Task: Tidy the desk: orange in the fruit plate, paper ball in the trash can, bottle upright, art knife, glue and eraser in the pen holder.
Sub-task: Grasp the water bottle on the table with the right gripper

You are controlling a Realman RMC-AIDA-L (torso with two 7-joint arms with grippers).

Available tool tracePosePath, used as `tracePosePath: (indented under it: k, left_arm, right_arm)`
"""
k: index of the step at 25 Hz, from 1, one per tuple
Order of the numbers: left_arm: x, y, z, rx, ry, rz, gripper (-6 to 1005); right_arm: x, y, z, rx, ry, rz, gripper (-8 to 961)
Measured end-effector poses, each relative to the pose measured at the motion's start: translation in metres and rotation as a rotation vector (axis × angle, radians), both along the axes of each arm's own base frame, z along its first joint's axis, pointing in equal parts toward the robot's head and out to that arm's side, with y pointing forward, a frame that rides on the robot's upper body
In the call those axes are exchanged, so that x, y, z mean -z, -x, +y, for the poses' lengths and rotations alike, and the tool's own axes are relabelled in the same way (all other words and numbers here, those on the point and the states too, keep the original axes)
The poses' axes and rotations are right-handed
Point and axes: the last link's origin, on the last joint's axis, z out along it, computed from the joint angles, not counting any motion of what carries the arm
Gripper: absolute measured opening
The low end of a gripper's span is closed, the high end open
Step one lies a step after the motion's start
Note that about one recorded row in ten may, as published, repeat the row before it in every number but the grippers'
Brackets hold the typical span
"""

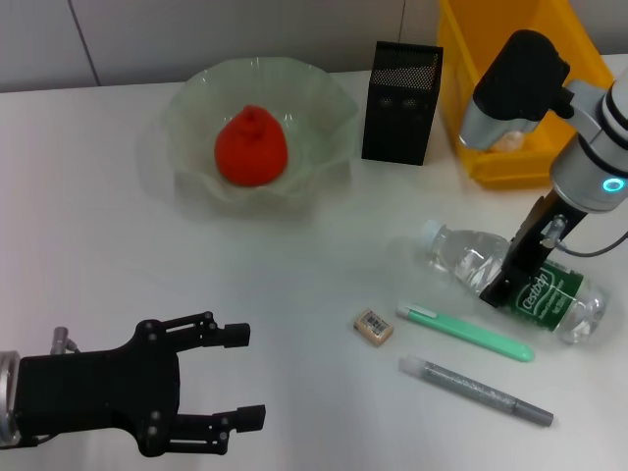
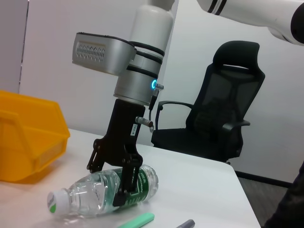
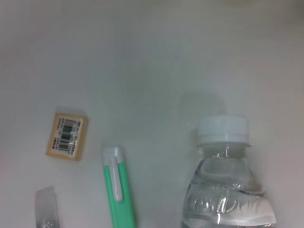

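We have our right gripper [image 1: 512, 273] down on the bottle [image 1: 515, 283], which lies on its side toward the right edge of the desk [image 1: 118, 255], cap pointing toward the middle; in the left wrist view the fingers [image 2: 124, 187] straddle the body at the green label, and they look pressed onto it, though we cannot be sure how firm the hold is. To stand it up well, we judge we should keep the pinch square across the label, lift just enough to clear the surface, then swing the cap upward slowly so the base meets the desk flat before we let go. The art knife [image 1: 466, 333] lies just beside the bottle, so we should tip away from it. The eraser [image 1: 373, 326] and the glue [image 1: 476, 391] wait near the front edge, the pen holder [image 1: 401, 103] and trash can [image 1: 500, 88] stand at the far edge, and the orange [image 1: 251, 147] already sits in the fruit plate [image 1: 196, 118]. Our left gripper [image 1: 231, 378] hangs spread open at the front left corner.
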Motion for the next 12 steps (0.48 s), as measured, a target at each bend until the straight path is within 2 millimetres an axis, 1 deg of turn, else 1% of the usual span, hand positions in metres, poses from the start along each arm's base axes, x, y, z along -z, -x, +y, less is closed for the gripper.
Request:
tracePosePath:
  k: [12]
  left_arm:
    - [0.0001, 0.0004, -0.0003, -0.002, -0.001, 0.0, 838]
  right_arm:
    - [0.0062, -0.0022, 0.0013, 0.001, 0.009, -0.005, 767]
